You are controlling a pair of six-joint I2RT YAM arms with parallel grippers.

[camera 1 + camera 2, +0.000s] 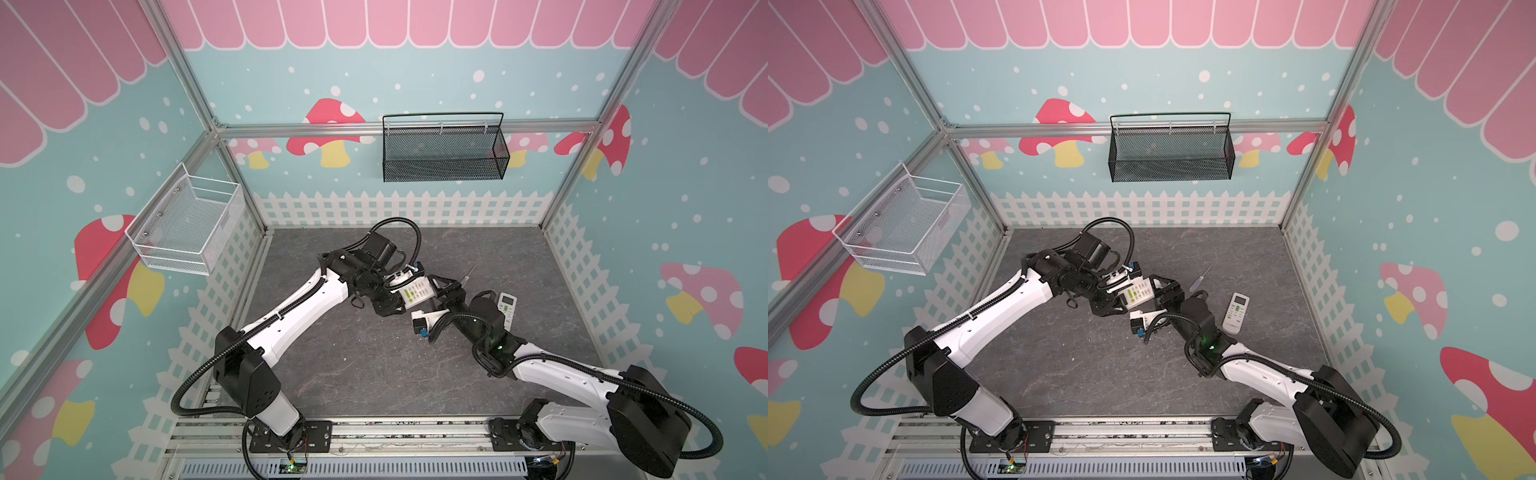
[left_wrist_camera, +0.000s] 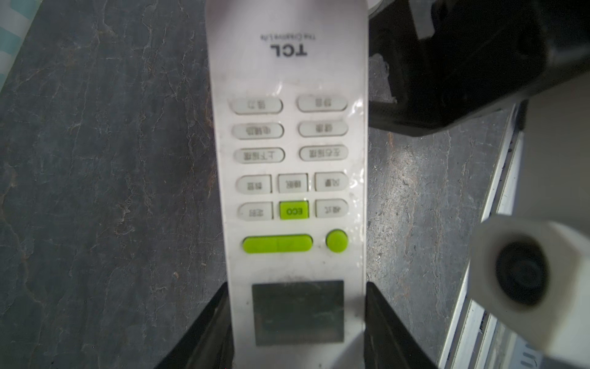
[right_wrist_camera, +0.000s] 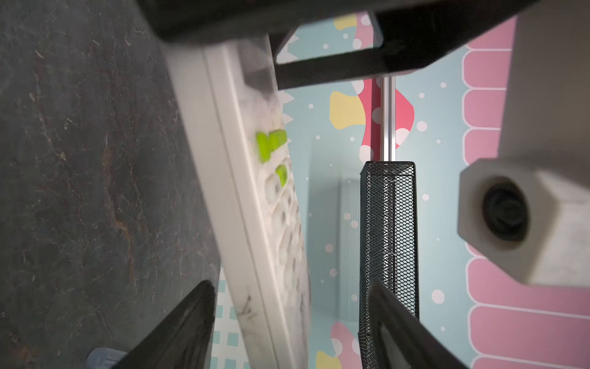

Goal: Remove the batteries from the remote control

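A white remote control (image 1: 417, 291) (image 1: 1137, 293) with green buttons hangs above the dark table, buttons facing up. My left gripper (image 1: 405, 296) (image 2: 297, 287) is shut on its display end, a finger pressed on each long edge of the remote control (image 2: 287, 127). My right gripper (image 1: 434, 286) (image 3: 290, 284) straddles the opposite end. Its jaws are open, with a gap showing on either side of the remote control (image 3: 249, 207). The batteries are hidden, and the remote's back is out of sight.
A second white remote (image 1: 505, 305) (image 1: 1235, 313) lies on the table at the right, by my right arm. A clear-handled screwdriver (image 1: 467, 276) (image 1: 1200, 279) lies just behind it. A black mesh basket (image 1: 444, 149) hangs on the back wall, a white one (image 1: 187, 224) on the left wall.
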